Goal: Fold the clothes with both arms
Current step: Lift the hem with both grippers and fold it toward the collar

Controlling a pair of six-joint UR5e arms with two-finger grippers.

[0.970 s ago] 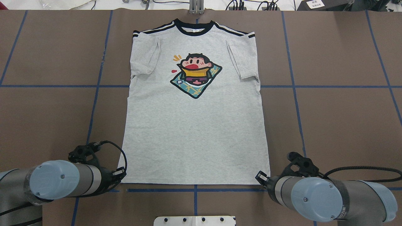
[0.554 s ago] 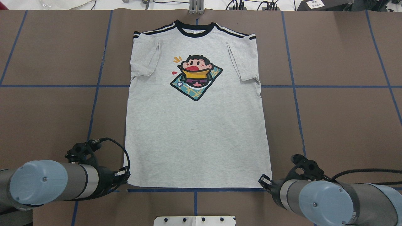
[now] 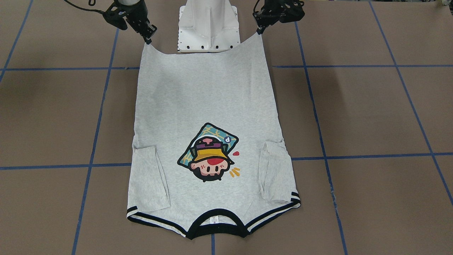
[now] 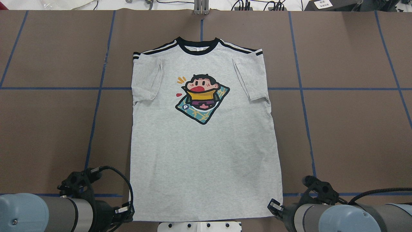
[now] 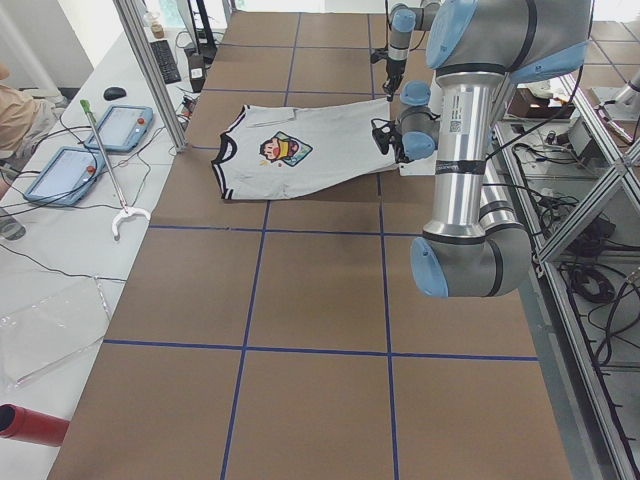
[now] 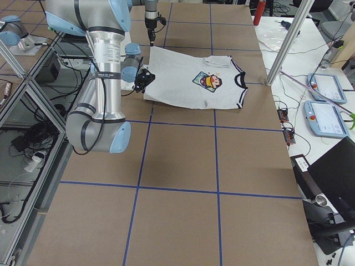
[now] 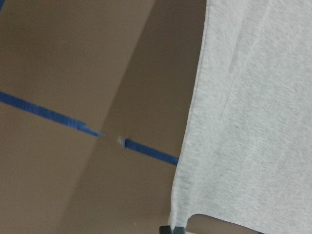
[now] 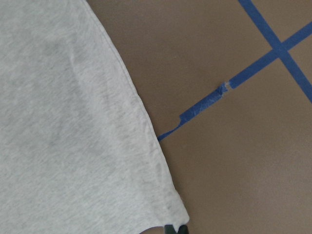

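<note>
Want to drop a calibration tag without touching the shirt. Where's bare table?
Bare table lies wide on both sides of the T-shirt, plus a narrower strip beyond its collar. Crowded: the robot-side edge, where the left gripper and right gripper hold the hem corners beside the white base.

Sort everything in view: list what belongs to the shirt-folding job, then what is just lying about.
In the job:
grey T-shirt, spread printed side up
left pincer and right pincer, each shut on a hem corner

Lying about, on the side bench:
control pendants, two of them
reacher-grabber stick
keyboard
red cylinder
</note>
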